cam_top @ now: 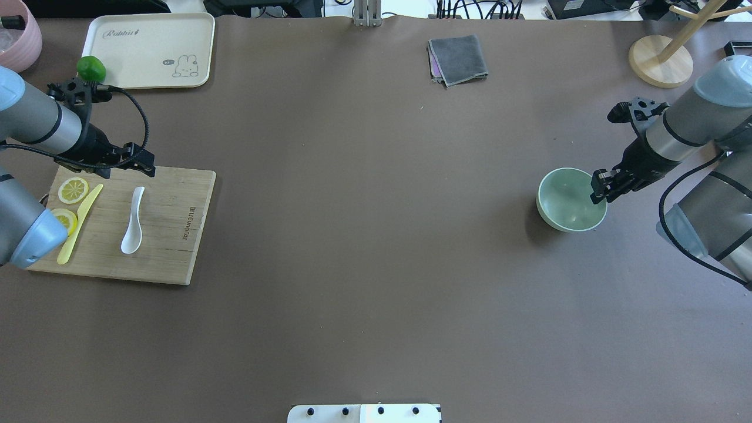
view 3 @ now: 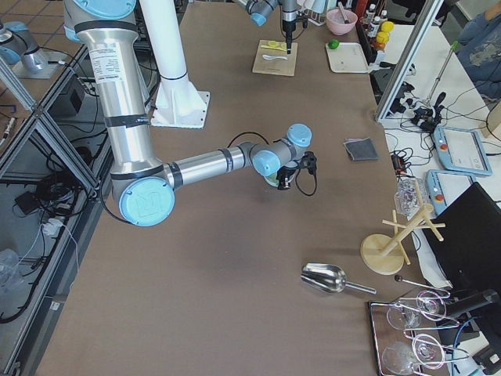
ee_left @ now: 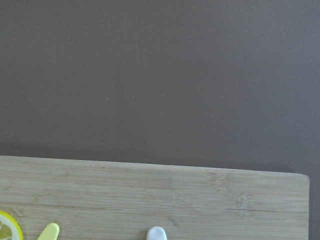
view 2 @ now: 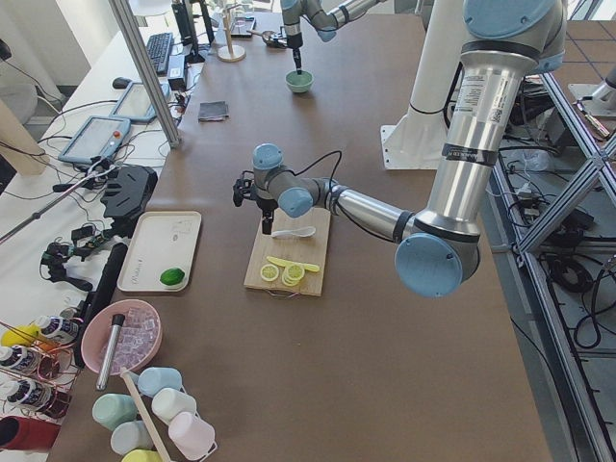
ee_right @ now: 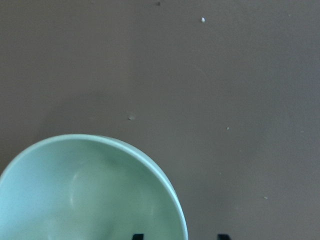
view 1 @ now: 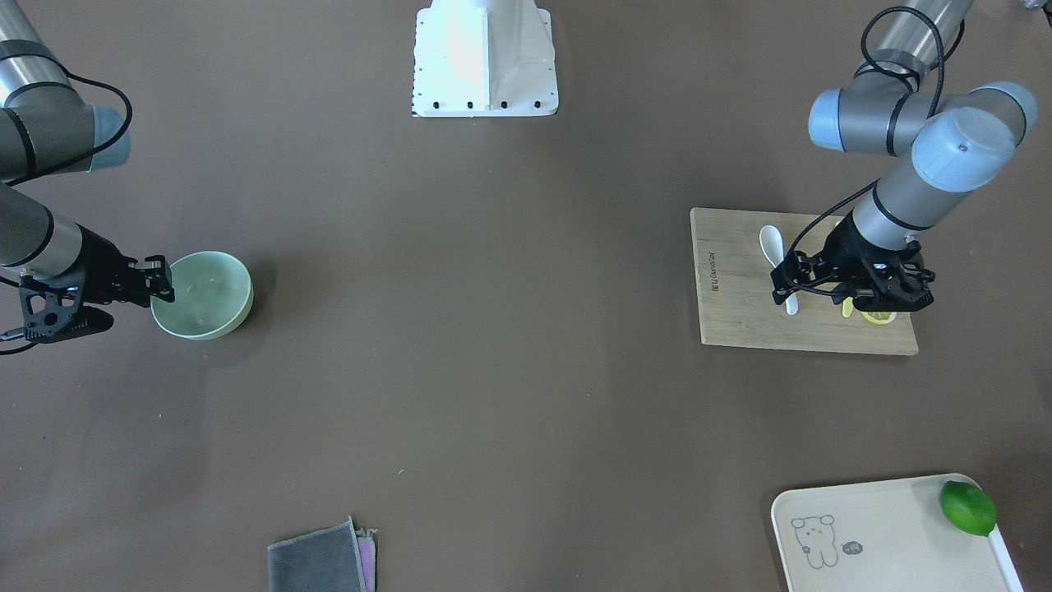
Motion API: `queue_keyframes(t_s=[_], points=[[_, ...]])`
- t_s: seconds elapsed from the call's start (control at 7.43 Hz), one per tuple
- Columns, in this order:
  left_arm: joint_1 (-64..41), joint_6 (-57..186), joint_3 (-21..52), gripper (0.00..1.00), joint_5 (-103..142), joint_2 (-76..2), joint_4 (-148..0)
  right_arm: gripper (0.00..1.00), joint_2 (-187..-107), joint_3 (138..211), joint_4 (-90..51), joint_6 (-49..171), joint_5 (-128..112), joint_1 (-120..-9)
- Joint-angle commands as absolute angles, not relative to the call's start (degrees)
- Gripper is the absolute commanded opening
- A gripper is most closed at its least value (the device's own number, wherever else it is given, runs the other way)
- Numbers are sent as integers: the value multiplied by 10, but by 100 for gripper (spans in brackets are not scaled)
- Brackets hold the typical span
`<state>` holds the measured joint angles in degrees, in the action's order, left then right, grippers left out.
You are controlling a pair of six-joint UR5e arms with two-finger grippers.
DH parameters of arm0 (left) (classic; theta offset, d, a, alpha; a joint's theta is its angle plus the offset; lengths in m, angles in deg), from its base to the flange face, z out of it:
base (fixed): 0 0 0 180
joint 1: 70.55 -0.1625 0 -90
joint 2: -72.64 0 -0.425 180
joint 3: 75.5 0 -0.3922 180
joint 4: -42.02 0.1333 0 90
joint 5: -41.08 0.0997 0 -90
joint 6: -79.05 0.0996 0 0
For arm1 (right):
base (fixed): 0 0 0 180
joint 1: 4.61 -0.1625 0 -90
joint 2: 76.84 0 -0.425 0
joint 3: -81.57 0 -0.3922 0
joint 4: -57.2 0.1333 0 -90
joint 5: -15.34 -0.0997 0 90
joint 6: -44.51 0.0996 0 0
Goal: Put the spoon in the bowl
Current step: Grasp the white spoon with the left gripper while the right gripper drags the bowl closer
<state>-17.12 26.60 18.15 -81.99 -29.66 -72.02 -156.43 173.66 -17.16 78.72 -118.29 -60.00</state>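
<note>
We see the spoon point(cam_top: 133, 220) lying flat on the cutting board point(cam_top: 170, 235) at the left, well apart from the bowl point(cam_top: 570, 200) at the right. The left gripper point(cam_top: 145, 164) hangs over the far end of the spoon's handle, probably lined up for a pick. Its jaws stand wide open. The right gripper point(cam_top: 600, 187) is spread with its jaws on either side of the bowl's right rim, likely to grasp it. We count one spoon, one bowl, two lemon slices point(cam_top: 73, 190), one yellow knife point(cam_top: 79, 224) and one lime point(cam_top: 91, 69).
</note>
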Motion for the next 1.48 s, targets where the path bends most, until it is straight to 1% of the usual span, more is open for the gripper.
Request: queue_keyframes(t_s=[0.0,0.13,0.27,0.4,0.67,0.81,0.94,1.08,1.21,1.35], points=[[-184,248,182,96,-819,-296,-721,0,-1563,1737,-172,788,-1184,-598],[-189,249,183,95,-817,-277,-724,0,-1559,1743,-172,793,-1187,-599],[-192,250,186,93,-816,-263,-725,0,-1523,1743,-172,844,-1191,-598],[-204,249,185,86,-814,-261,-726,0,-1480,1744,-171,921,-1190,-583],[-213,249,185,68,-814,-263,-726,0,-1405,1744,-171,1055,-1174,-533],[-216,248,185,55,-814,-263,-726,0,-1374,1744,-171,1111,-1146,-503],[-217,249,185,30,-814,-262,-726,0,-1353,1741,-171,1149,-1111,-471],[-217,250,185,8,-814,-263,-727,0,-1341,1739,-171,1173,-1086,-443],[-217,251,194,0,-814,-262,-726,0,-1328,1738,-170,1197,-1050,-413],[-217,251,223,0,-814,-262,-725,0,-1313,1737,-170,1220,-1024,-392]])
